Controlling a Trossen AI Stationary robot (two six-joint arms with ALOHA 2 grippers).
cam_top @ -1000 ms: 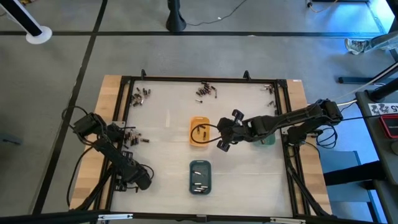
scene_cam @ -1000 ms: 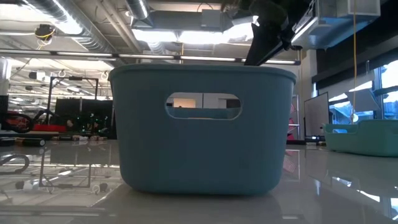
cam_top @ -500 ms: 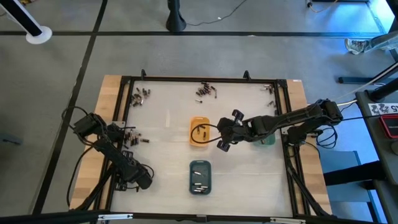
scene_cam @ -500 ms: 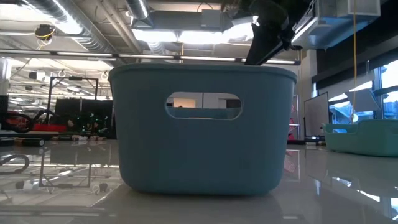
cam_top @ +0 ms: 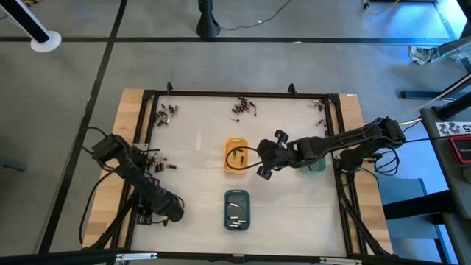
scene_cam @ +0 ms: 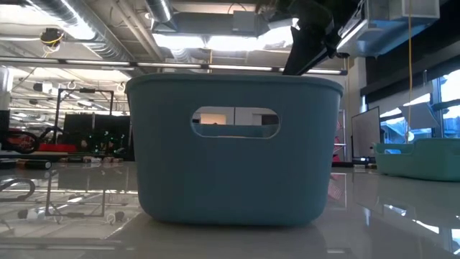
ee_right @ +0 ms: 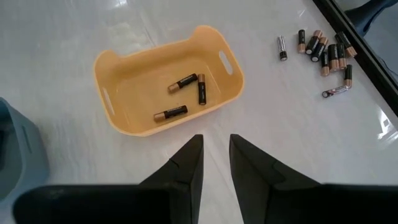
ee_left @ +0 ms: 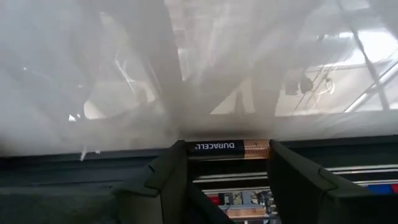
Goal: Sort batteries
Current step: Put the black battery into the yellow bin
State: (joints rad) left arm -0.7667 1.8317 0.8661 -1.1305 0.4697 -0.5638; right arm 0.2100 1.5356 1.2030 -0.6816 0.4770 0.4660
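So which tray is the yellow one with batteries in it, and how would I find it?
Look at the middle of the white table. The orange tray sits there, just beyond the right gripper, nearer the far edge than the slate-blue tray. It is the only yellow-orange tray, and three batteries lie inside.

Seen level from the table, the blue tray (scene_cam: 233, 147) fills the middle of the frame and hides nearly everything behind it; only a dark slice of an arm (scene_cam: 305, 39) shows above its rim. From above, the loose batteries (cam_top: 243, 107) are too small to tell apart. In the left wrist view, the tabletop (ee_left: 124, 74) ahead is a pale blur. The right wrist view crops the blue tray at its edge, and the gripper (ee_right: 214, 152) fingers run out of frame.
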